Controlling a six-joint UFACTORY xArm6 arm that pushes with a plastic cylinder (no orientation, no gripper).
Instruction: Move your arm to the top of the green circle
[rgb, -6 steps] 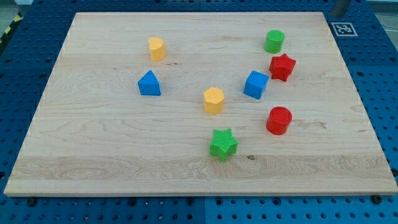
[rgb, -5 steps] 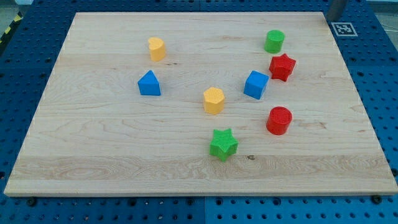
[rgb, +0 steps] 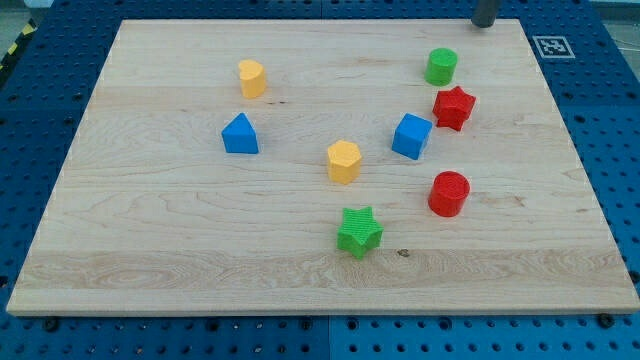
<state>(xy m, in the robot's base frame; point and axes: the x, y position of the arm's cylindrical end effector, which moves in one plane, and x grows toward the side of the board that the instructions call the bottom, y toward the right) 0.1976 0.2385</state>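
Observation:
The green circle (rgb: 441, 66) stands near the board's top right. My tip (rgb: 484, 24) shows at the view's top edge, over the board's top rim, above and to the right of the green circle and apart from it. Only the rod's lower end is in view. A red star (rgb: 453, 107) sits just below the green circle.
On the wooden board (rgb: 150, 230) are also a blue cube (rgb: 411, 136), a red cylinder (rgb: 448, 193), a green star (rgb: 359, 232), a yellow hexagon block (rgb: 343, 161), a blue triangle (rgb: 240, 134) and a yellow block (rgb: 251, 78). A marker tag (rgb: 553, 46) sits beyond the top right corner.
My tip has moved to the view's left along the top edge, from the board's top right corner toward the green circle. No block has moved.

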